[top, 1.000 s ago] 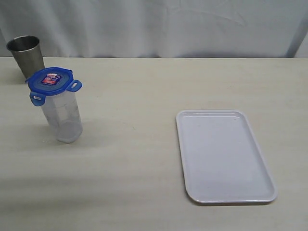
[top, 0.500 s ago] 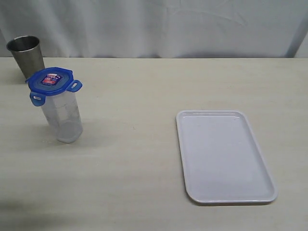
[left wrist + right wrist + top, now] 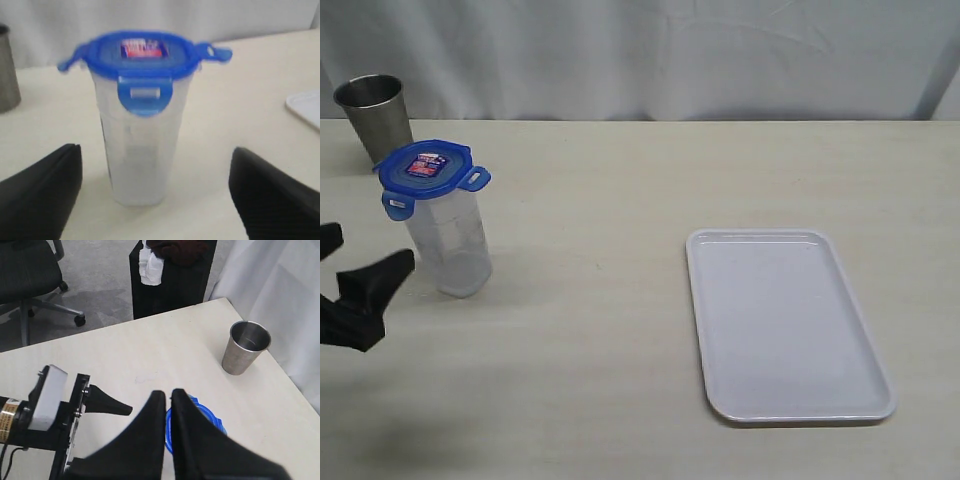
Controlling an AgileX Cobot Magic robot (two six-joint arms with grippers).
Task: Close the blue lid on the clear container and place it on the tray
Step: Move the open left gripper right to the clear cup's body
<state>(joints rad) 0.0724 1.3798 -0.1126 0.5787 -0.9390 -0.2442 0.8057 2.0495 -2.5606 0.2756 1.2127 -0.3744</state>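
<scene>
Nearest me, at the left edge of the bench, the left jaws stand wide open and empty, pointed at the clear container, which sits just beyond them, lined up with the gap but not touched. It stands upright on the bench, well apart from the tray off to the right. It looks empty, so I judge it light, and being tall and narrow it should tip easily. The smooth frosted wall will likely be slippery and give a little under a squeeze. The middle of the body, below the flaps, looks the safest place to hold. The blue lid rests on top, one flap folded down and two sticking out sideways, so it seems not yet snapped shut. Pressing those down will need the body steadied. The right jaws, closed on nothing, hang above the lid. The bench between container and tray lies bare, so nothing blocks the way. Farther back, just behind the container, stands a steel cup, near enough to knock, and a white curtain hangs behind.
</scene>
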